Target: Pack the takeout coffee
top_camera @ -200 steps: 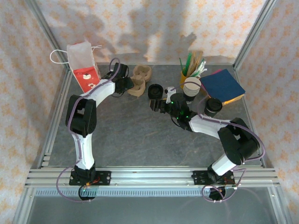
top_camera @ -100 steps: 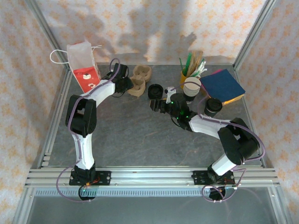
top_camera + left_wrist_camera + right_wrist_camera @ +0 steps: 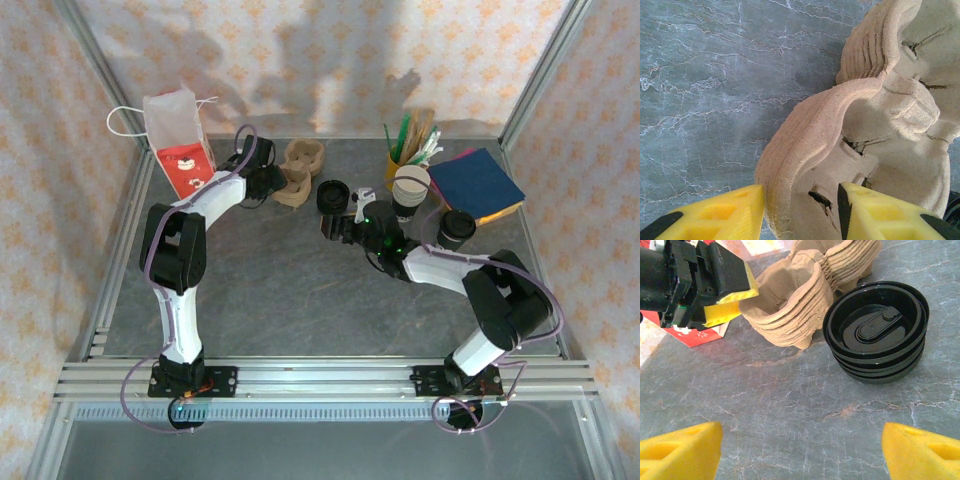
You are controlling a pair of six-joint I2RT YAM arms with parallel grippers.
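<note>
Right gripper point(image 3: 801, 452) spread wide, empty, facing lid stack point(image 3: 875, 340); takeout coffee point(image 3: 457, 228) sits behind, rightward beside my forearm; right arm nearer.

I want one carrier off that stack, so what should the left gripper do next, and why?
Probably close the left gripper on the carrier wall. Its fingers straddle that wall, one outside, one in a well, but whether they pinch it yet I can't tell.
</note>
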